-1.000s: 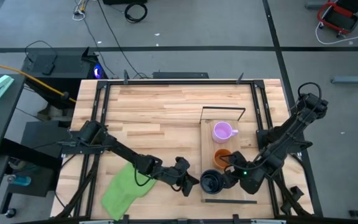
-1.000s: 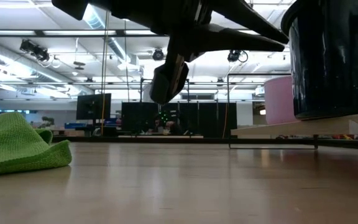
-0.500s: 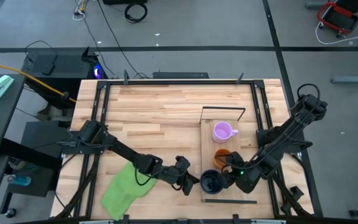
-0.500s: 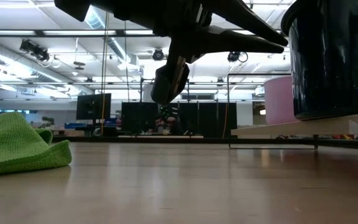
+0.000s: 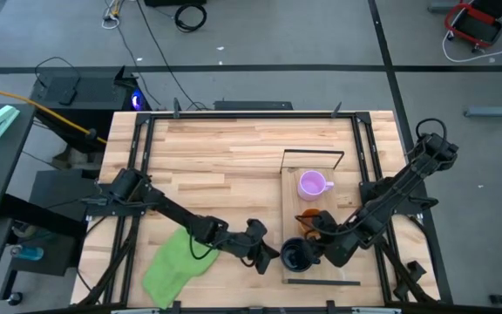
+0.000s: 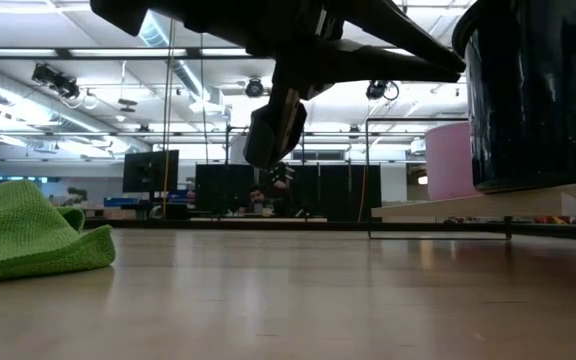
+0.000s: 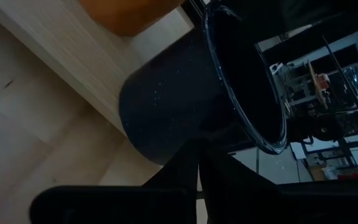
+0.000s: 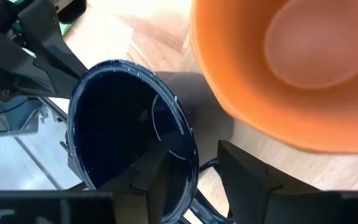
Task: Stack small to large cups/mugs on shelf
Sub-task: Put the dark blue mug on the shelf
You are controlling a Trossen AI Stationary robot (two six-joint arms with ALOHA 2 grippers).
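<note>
The black mug stands upright at the near end of the shelf, its speckled wall filling the left wrist view. The orange mug sits behind it on the board, partly under the right arm. Farther back stands the purple mug. My left gripper is shut at the black mug's left side. My right gripper is open over that mug's right rim, one finger inside and one outside. I cannot tell whether it touches. My left gripper is shut against the black mug's outer wall, high on its left side, coming level from the table's left. Its own fingers hide the place of contact, so the part pinched cannot be told. The mug stays upright on the shelf's near end.
A crumpled green cloth lies on the table near the near edge, under the left arm. A black wire frame rises at the shelf's far end. The far and left parts of the plank table are bare.
My right gripper has moved a little toward the table's left, closer over the black mug. The left gripper and the three mugs have kept their places.
</note>
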